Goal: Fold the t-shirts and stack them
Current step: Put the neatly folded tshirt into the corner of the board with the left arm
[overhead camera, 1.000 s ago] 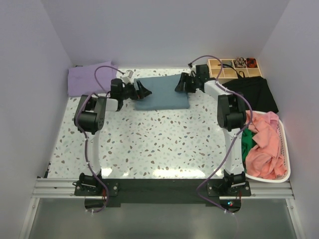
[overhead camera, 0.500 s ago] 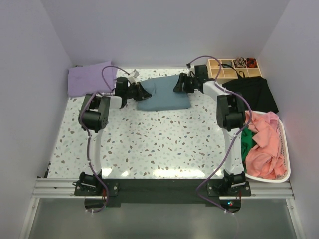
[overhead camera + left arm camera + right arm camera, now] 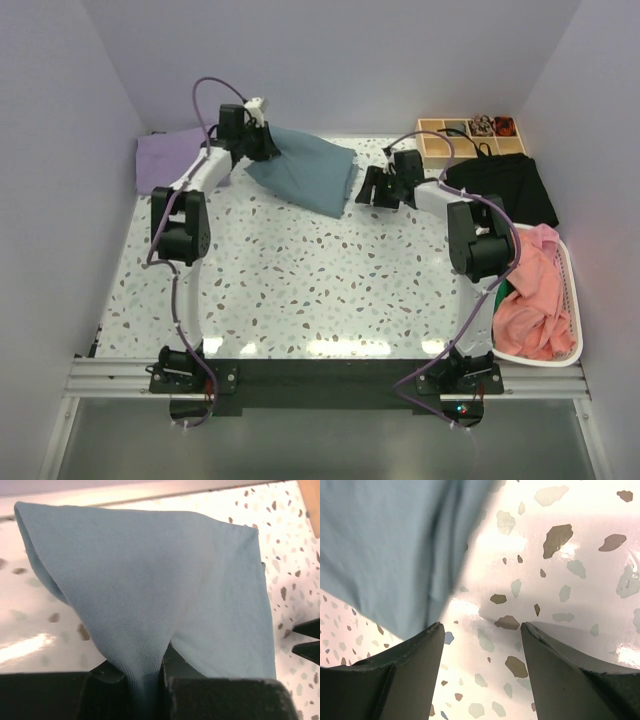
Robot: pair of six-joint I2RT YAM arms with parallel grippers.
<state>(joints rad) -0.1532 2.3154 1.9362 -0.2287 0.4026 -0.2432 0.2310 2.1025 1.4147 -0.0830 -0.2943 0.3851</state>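
Note:
The folded slate-blue t-shirt (image 3: 305,170) hangs tilted above the back of the table, its left corner pinched in my left gripper (image 3: 264,141), which is raised near the back wall. In the left wrist view the cloth (image 3: 150,575) funnels down between the shut fingers of that gripper (image 3: 150,682). My right gripper (image 3: 371,189) stands open just right of the shirt, holding nothing. In its wrist view the gripper (image 3: 482,630) hovers over bare speckled table with the blue t-shirt (image 3: 385,545) at upper left. A lavender t-shirt (image 3: 165,158) lies flat in the back left corner.
A white basket (image 3: 572,300) at the right edge holds salmon-pink t-shirts (image 3: 530,300) and a green cloth (image 3: 495,285). A black cloth (image 3: 505,185) and a wooden compartment box (image 3: 470,135) sit at the back right.
My left gripper has shut on the blue t-shirt's left edge and lifted it up and toward the back left. The right gripper has moved toward the front, off the shirt.

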